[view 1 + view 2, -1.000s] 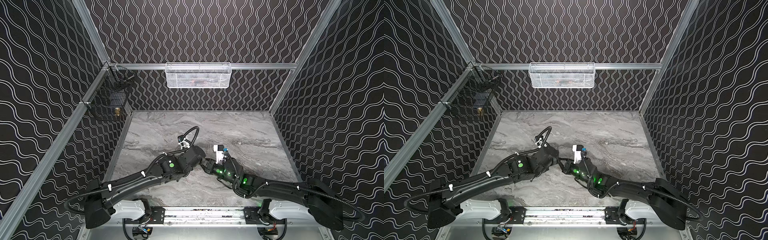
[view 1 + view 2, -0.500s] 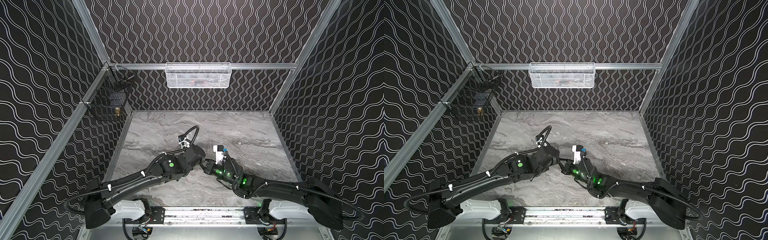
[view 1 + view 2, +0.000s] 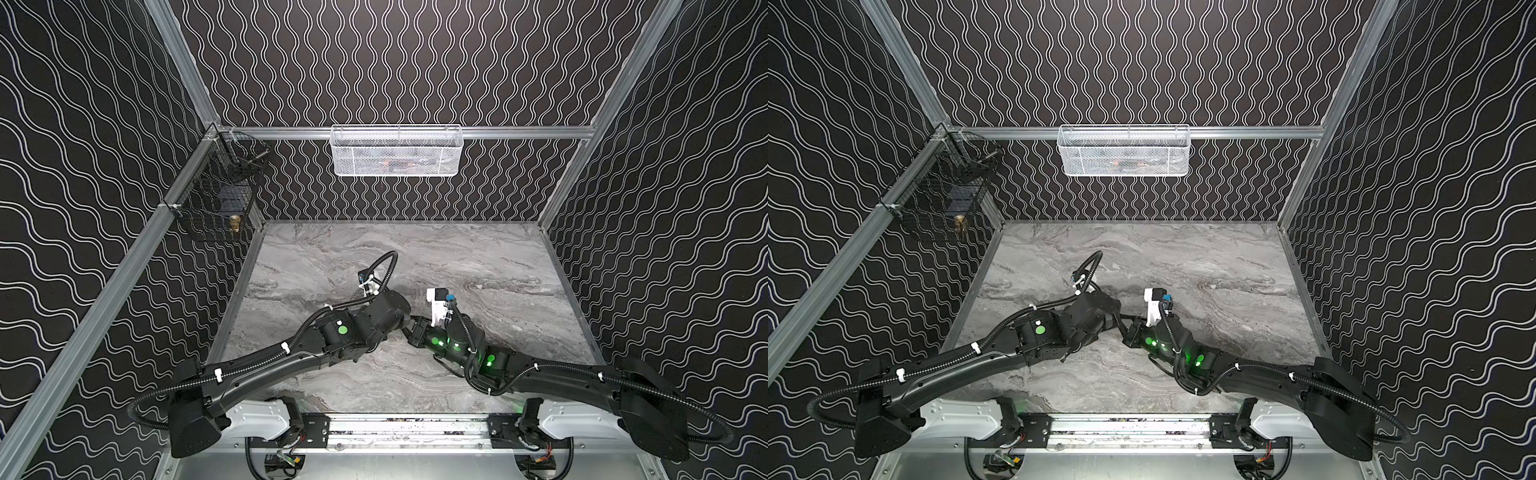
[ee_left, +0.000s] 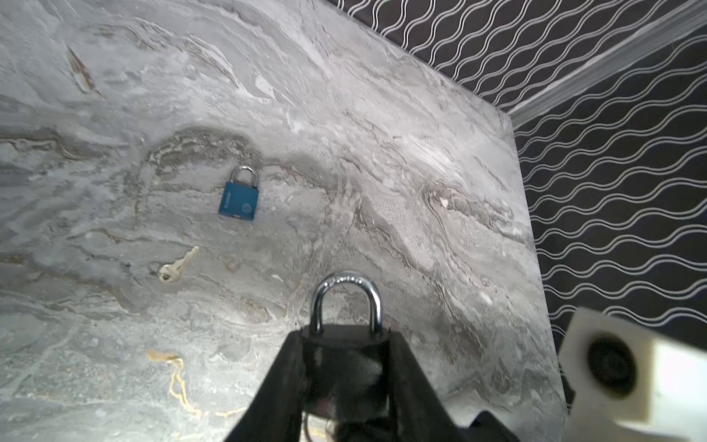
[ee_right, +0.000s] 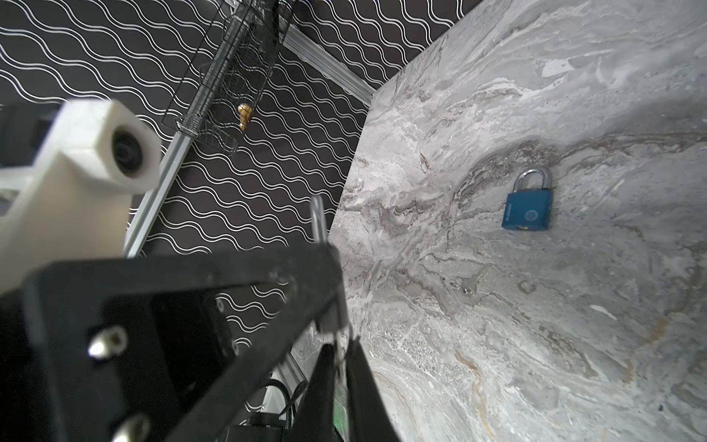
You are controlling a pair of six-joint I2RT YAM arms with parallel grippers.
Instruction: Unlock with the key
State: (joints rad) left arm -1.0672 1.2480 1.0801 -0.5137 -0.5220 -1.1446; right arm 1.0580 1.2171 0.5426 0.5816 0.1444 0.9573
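**Key at lock, mid-worktop**

Left end effector (image 4: 344, 338) clamps black padlock (image 4: 344, 367) by its body, shackle (image 4: 346, 283) closed. Right end effector (image 5: 338, 354) pinches key (image 5: 334, 336) right at the padlock's underside; can't tell how deep. Both hang above mid-worktop (image 4: 382, 153). Blue padlock (image 4: 239, 199) and second key (image 4: 178, 264) lie flat nearby, apart.

— Padlocks?
— Two: a black padlock (image 4: 345, 367), a blue padlock (image 4: 239, 195).
— Keys?
— Two as well: a loose key (image 4: 178, 264) on the one table (image 4: 382, 153), a gripped key (image 5: 333, 332).
— Baskets?
— Two: a white mesh basket (image 3: 397, 151), a black wire basket (image 3: 216, 195) with one brass piece (image 3: 235, 223) inside.
— Arms?
— Two, one gripper apiece: left gripper (image 4: 344, 340), right gripper (image 5: 340, 350).
— Wrist cameras?
— Two: left wrist camera (image 5: 126, 153), right wrist camera (image 4: 612, 367).
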